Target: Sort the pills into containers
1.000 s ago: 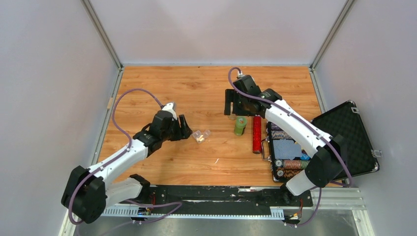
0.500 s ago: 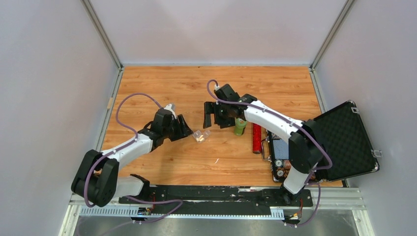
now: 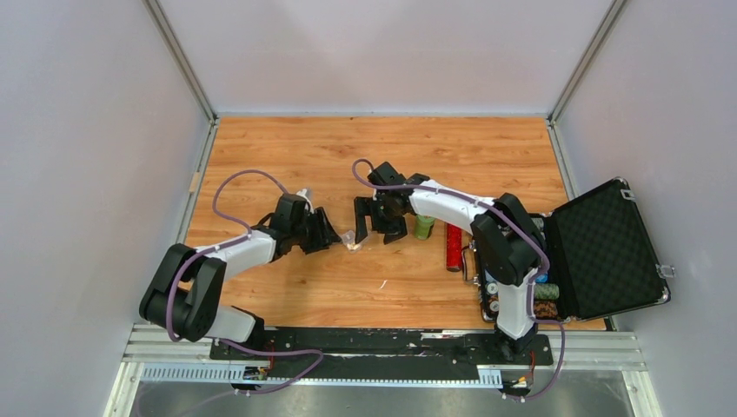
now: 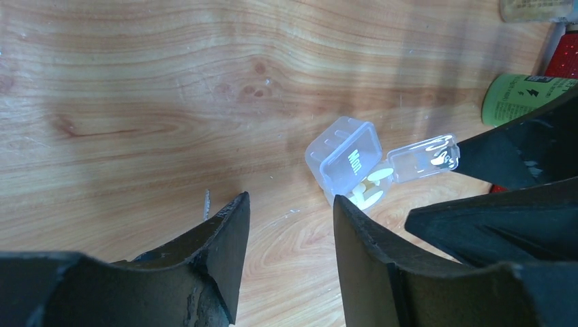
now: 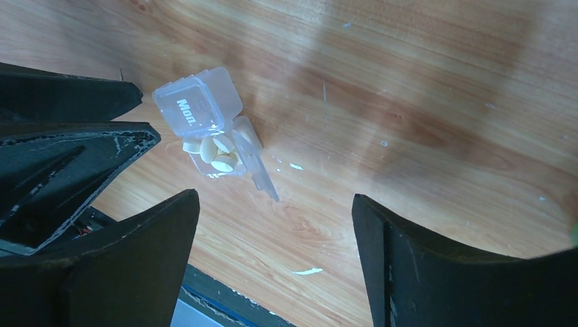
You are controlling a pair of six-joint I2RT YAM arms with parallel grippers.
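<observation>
Both arms stretch low over the wooden table [image 3: 287, 148], meeting at its middle; the left arm reaches in from the near left, and the right arm doubles back leftward from the near right. The left gripper [image 3: 335, 234] has its jaws parted and holds nothing; the right gripper [image 3: 374, 233] is spread wide and also holds nothing. Between the two lies the tiny clear container [image 4: 344, 158], marked "Mon", resting on the table with white pills [image 4: 368, 189] inside; its open flap [image 4: 426, 153] sticks out rightward towards the right gripper, so its long axis runs left to right. A green bottle [image 3: 424, 228] stands just right of the right gripper.
</observation>
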